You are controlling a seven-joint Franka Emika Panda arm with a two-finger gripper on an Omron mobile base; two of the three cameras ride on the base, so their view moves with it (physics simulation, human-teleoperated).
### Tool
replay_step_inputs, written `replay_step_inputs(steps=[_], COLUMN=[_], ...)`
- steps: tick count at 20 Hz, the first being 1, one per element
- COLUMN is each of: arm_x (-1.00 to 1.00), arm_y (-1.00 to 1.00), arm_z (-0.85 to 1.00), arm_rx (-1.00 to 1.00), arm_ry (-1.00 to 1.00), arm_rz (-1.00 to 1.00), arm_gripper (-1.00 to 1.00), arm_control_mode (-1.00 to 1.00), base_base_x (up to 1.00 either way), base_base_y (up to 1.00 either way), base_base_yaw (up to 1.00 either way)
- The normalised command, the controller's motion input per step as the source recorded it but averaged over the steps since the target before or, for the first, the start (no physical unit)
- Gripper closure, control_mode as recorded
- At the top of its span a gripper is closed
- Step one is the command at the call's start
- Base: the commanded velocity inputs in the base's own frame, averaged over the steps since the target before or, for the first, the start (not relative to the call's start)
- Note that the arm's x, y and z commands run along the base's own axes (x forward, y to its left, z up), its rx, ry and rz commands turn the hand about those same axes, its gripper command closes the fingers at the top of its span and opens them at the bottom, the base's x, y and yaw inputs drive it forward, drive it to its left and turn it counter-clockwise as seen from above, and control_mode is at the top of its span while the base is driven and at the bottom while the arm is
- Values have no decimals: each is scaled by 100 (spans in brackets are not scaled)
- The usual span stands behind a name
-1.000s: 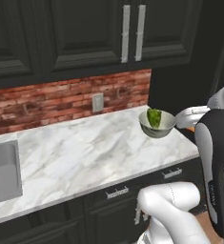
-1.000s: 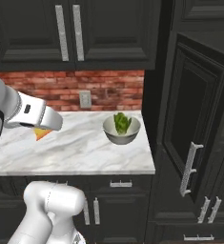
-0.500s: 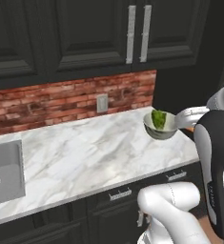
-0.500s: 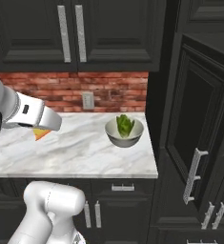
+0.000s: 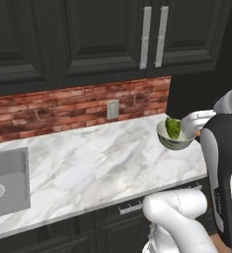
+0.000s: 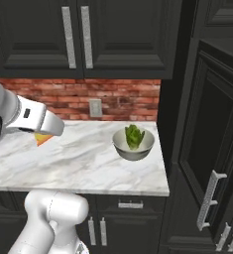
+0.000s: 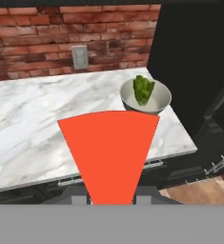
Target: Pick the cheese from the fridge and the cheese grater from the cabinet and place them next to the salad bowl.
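The fingers (image 7: 111,198) are clamped on the cheese (image 7: 108,152) — its red wedge fans out wide in the hand view, narrow end down between them. It hangs in front of the marble surface (image 7: 32,124), with the salad bowl (image 7: 145,97) ahead and slightly right, near the surface's end — bare marble lies beside it.

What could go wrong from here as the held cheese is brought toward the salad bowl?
The cheese blocks much of the hand view, so judging the put-down spot may be hard. The salad bowl sits near the counter end, so little room lies beyond it; a careless placement could nudge it or drop the wedge off the edge.
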Motion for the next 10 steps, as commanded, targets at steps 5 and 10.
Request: replay_step_inputs(steps=[5,10], arm_x=[8,6], arm_y=[0,0], arm_z=[-1,-12], arm_rx=[0,0], arm_ry=[-3,-5], arm_rz=[2,1], arm_gripper=[100,100], arm_control_mode=[-100,-100], base_base_x=[15,0], base_base_y=[0,0], base_base_yaw=[5,0])
